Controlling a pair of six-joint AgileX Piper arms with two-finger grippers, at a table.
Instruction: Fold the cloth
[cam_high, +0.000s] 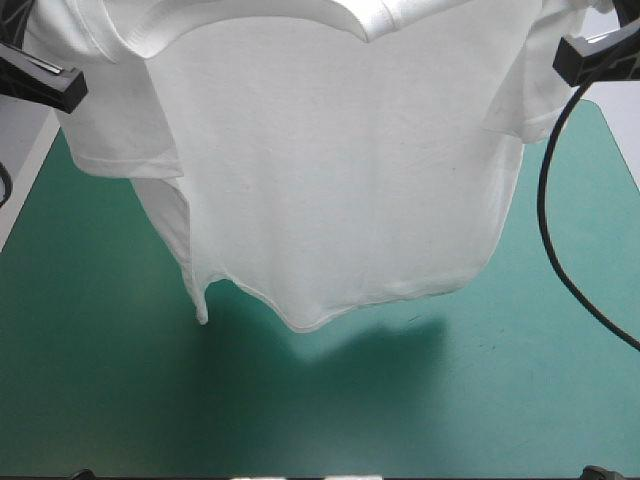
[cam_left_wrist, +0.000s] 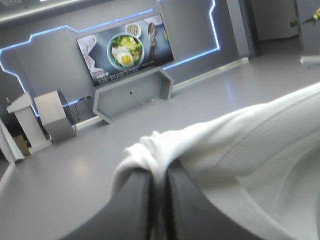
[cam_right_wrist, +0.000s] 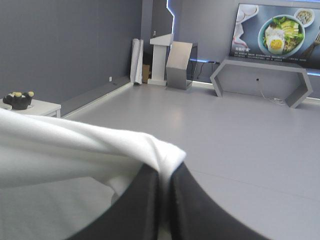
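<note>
Raised T-shirt over the table. The white, short-sleeved T-shirt (cam_high: 340, 180) is held in the air between the two arms and hangs spread above the far half of the table (cam_high: 90, 400). The teal-green cover is seen bare from the hem to the near edge and in strips along the left and right edges. A shadow (cam_high: 380, 350) is cast on the cover just under the hem, which appears to hang clear of the surface. The neckline sags at the top between the two gripped shoulders, and a sleeve hangs at each side. The lower hem is curved, lowest near its middle, and on the left side a narrow corner of cloth hangs down to a point. The fabric is smooth, with only faint creases. The left gripper (cam_left_wrist: 159, 172) is pressed together on a bunched fold of the shoulder cloth, its black fingers all but meeting. The right gripper (cam_right_wrist: 165, 175) is likewise pinched on a fold of white cloth.
</note>
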